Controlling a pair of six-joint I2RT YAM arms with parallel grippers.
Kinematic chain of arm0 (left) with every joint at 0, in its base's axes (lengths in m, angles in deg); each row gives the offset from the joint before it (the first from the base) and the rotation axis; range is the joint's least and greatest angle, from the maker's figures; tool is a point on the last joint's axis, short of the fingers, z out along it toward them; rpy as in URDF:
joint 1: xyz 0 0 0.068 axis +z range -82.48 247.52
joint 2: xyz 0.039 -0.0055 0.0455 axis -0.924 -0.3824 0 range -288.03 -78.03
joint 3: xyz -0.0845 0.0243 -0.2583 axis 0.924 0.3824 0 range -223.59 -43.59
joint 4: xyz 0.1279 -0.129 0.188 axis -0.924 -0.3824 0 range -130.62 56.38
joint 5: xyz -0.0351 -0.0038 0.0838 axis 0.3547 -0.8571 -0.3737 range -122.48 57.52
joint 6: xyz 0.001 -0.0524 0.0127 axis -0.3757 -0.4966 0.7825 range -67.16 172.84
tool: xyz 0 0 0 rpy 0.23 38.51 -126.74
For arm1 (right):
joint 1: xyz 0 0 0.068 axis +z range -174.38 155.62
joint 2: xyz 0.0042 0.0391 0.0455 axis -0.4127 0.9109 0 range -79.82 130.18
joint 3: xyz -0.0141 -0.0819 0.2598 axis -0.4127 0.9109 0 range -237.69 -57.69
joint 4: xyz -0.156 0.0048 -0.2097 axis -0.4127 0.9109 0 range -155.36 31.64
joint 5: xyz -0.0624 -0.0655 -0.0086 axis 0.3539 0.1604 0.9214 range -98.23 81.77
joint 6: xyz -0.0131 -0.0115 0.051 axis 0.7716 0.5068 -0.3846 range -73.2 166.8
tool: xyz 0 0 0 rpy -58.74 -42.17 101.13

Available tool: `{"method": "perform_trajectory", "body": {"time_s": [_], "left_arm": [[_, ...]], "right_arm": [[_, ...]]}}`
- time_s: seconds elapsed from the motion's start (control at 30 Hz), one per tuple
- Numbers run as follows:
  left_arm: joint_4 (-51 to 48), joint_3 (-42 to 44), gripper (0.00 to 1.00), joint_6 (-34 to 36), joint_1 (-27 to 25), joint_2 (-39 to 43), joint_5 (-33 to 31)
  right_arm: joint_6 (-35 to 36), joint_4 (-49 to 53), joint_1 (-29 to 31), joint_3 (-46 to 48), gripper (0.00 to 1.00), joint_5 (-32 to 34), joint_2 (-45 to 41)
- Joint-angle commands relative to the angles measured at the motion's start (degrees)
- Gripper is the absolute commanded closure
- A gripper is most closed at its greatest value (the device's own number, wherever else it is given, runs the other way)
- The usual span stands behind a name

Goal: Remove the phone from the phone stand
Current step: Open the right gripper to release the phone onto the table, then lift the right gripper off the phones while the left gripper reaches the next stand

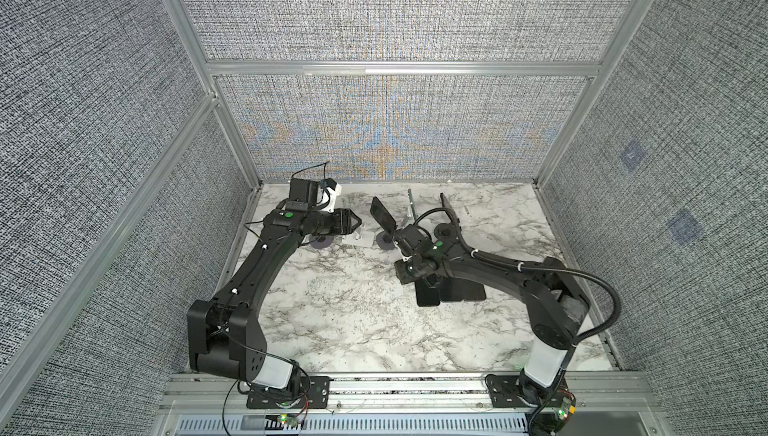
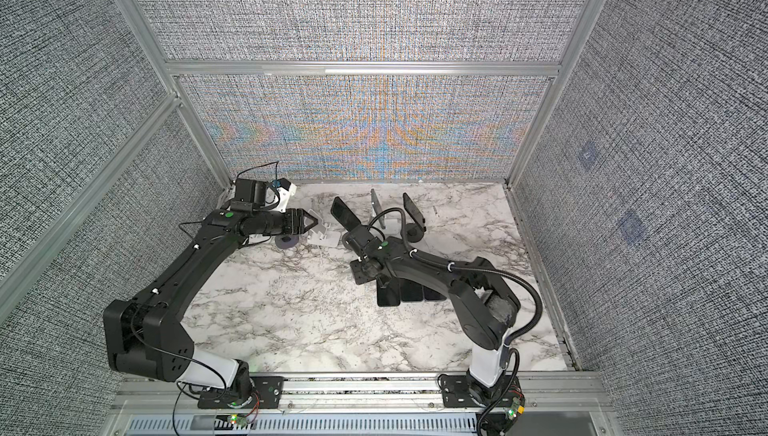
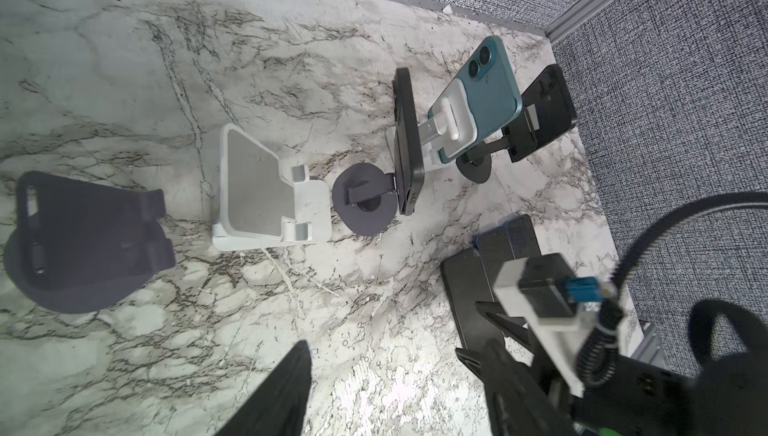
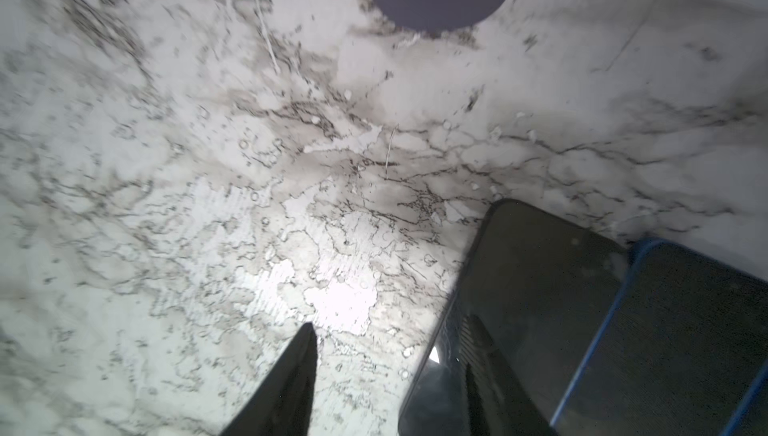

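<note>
Three phones stand propped on stands at the back. A black phone (image 1: 382, 215) (image 3: 409, 143) leans on a dark round-base phone stand (image 3: 363, 205). A teal phone (image 3: 486, 97) rests on a white stand (image 3: 451, 122), and another black phone (image 1: 449, 207) (image 3: 544, 109) on a black stand. My left gripper (image 1: 359, 224) (image 3: 390, 371) is open and empty beside an empty white stand (image 1: 357, 238) (image 3: 266, 201). My right gripper (image 1: 426, 284) (image 4: 386, 367) points down, open, with one finger (image 4: 486, 363) over the edge of a black phone (image 4: 540, 288) lying flat.
Three phones (image 1: 451, 288) (image 2: 411, 290) lie side by side on the marble table (image 1: 332, 309), one with a blue rim (image 4: 685, 330). An empty dark stand (image 3: 91, 238) sits beyond the white one. Fabric walls close in the back and both sides.
</note>
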Motion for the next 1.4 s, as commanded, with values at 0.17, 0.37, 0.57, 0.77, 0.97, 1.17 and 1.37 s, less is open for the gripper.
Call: {"method": "perform_trajectory", "body": {"time_s": [0.17, 0.37, 0.57, 0.77, 0.97, 1.17, 1.37], "left_arm": [[3.1, -3.2, 0.32, -0.4, -2.4, -3.9, 1.7], [8.9, -3.2, 0.31, -2.5, -4.0, -6.0, -1.9], [10.5, -8.0, 0.32, -4.0, -5.3, -11.9, -3.6], [9.0, -13.8, 0.4, -4.0, -7.6, -18.3, -7.4], [8.9, -16.9, 0.49, -4.3, -9.1, -22.9, -9.2], [8.4, -18.4, 0.68, -4.3, -9.9, -24.8, -10.5], [7.1, -18.8, 0.89, -4.0, -10.2, -25.3, -12.1]], "right_arm": [[-1.1, 7.1, -2.9, 10.3, 0.51, 1.1, -14.2], [-3.3, 6.4, -5.5, 20.7, 0.51, -0.6, -24.3], [-4.0, 6.8, -6.3, 25.8, 0.5, -0.6, -29.8], [-4.5, 6.6, -6.7, 29.0, 0.5, 0.8, -32.9], [-3.9, 8.4, -7.7, 30.9, 0.5, 2.2, -36.0], [-3.8, 9.1, -9.3, 33.3, 0.5, 2.2, -39.4], [-3.6, 10.3, -10.3, 34.1, 0.5, 2.2, -41.2]]}}
